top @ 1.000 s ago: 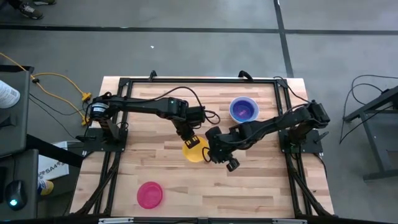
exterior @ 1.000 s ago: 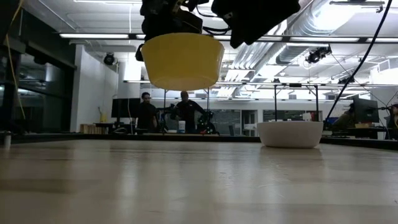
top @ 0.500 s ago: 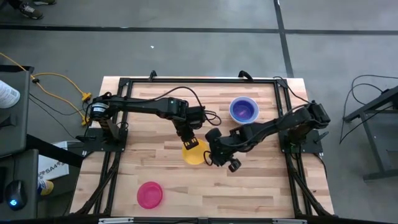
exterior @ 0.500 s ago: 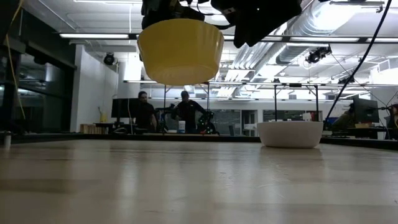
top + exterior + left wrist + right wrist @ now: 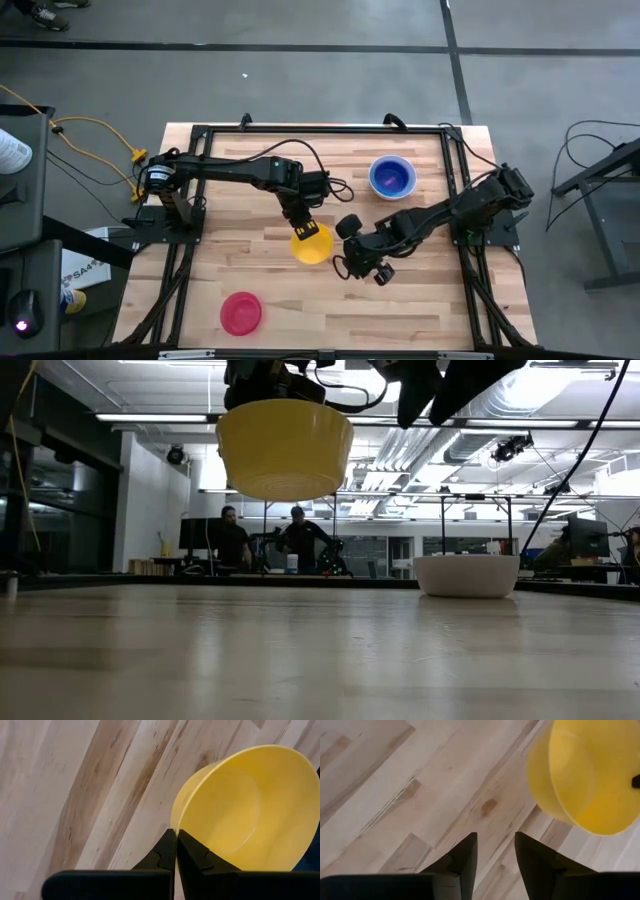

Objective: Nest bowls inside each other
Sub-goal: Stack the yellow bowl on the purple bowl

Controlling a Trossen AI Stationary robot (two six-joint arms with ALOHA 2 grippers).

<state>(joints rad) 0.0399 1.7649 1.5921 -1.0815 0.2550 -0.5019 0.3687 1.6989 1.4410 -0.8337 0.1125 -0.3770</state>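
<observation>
My left gripper (image 5: pixel 302 231) is shut on a yellow bowl (image 5: pixel 312 244) and holds it in the air over the middle of the table, well above the wood in the low view (image 5: pixel 284 448). My right gripper (image 5: pixel 345 266) hangs open just to the bowl's right and nearer the front edge, touching nothing; its wrist view shows bare wood between its fingers (image 5: pixel 495 852) and the yellow bowl (image 5: pixel 590 775) off to one side. A white bowl (image 5: pixel 467 575) rests on its base at the far right, with blue and purple (image 5: pixel 391 177) inside it. A red bowl (image 5: pixel 241 313) sits near the front left. My left gripper pinches the yellow bowl's rim (image 5: pixel 175 824) on the side toward the far edge, one finger inside the bowl and one outside on its wall. The fingers slant down from above. The bowl hangs clear of the table, opening up and slightly tilted.
Black frame rails (image 5: pixel 320 128) run along the table's edges. Bare wood lies between the yellow bowl and the red bowl and along the front right. People stand far off in the room behind the table in the low view.
My right gripper has drawn away from the yellow bowl, toward the table's near and right edges. The yellow bowl has stayed in my left gripper's hold, shifting a little upward and tipping slightly.
</observation>
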